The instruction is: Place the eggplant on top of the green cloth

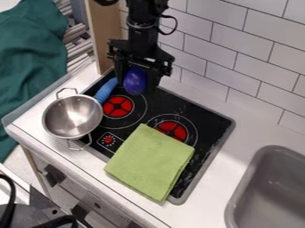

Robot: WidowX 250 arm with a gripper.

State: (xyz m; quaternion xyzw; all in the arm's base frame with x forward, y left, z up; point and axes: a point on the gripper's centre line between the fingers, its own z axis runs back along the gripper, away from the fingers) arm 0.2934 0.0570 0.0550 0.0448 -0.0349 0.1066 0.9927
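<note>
Eggplant held over the stove, cloth waiting on the near side

In the camera view, the gripper (138, 85) hangs over the far left part of the stove (205, 119), its fingers pinching the eggplant (135, 80) between them. The eggplant points down, above and just beyond the left burner (118, 106). The green cloth (152, 161) lies folded toward the near right, across the stove's near edge. The pot (72, 116) stands at the left, with a blue handle (106, 90) beside its rim.

The likeliest trouble is the carry. The eggplant is smooth and rounded, so a weak or off-centre pinch could let it slip and drop onto a burner. A low path that strays left could knock the handle or pot. If the gripper opens short of the cloth, the eggplant would land on the bare stove; opened too high, it could bounce or roll off the cloth's near side toward the counter (208, 207). Pressing down while moving sideways could ruck the cloth up.
</note>
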